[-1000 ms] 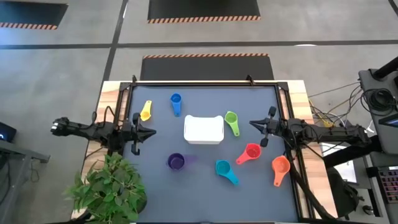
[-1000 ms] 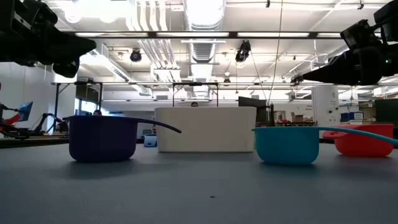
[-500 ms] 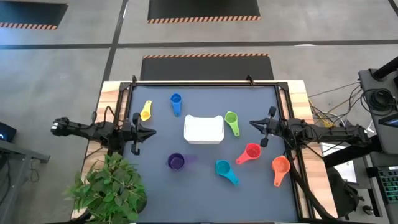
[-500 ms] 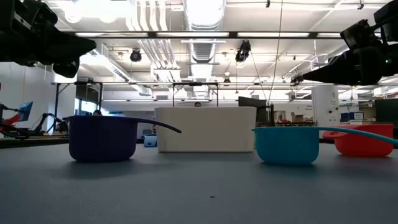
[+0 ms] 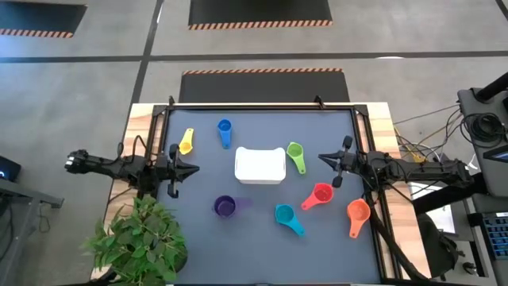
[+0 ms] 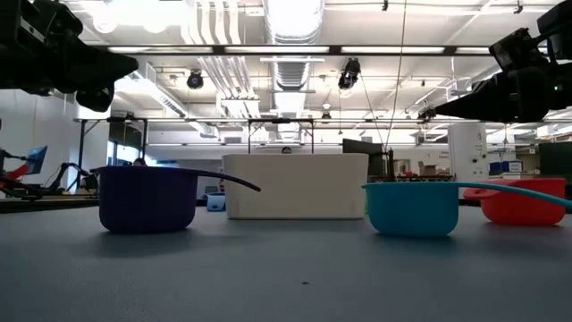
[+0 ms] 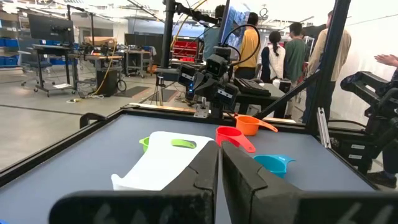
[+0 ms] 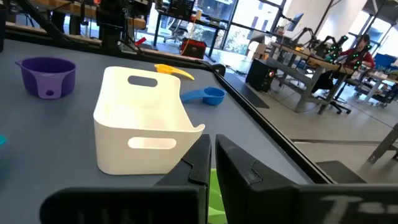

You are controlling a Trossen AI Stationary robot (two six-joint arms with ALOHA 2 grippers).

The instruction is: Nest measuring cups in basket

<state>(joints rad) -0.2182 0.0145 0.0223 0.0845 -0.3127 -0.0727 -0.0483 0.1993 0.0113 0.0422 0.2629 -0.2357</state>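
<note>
The white basket (image 5: 259, 165) stands on its base mid-table. Around it, each resting on the mat, lie the yellow cup (image 5: 186, 141), blue cup (image 5: 225, 131), green cup (image 5: 295, 154), red cup (image 5: 319, 195), orange cup (image 5: 358, 213), teal cup (image 5: 286, 216) and purple cup (image 5: 225, 206). My left gripper (image 5: 190, 168) hovers at the table's left edge, shut, pointing at the basket (image 7: 163, 162). My right gripper (image 5: 324, 159) hovers at the right side, shut, just right of the green cup, facing the basket (image 8: 146, 127). Both hang above the mat in the low view.
A potted plant (image 5: 139, 242) stands at the near-left corner, beside the left arm. A raised dark frame (image 5: 258, 106) borders the mat. Open mat lies along the near edge in front of the purple cup (image 6: 147, 197) and teal cup (image 6: 411, 207). People (image 7: 273, 43) stand beyond the table's right side.
</note>
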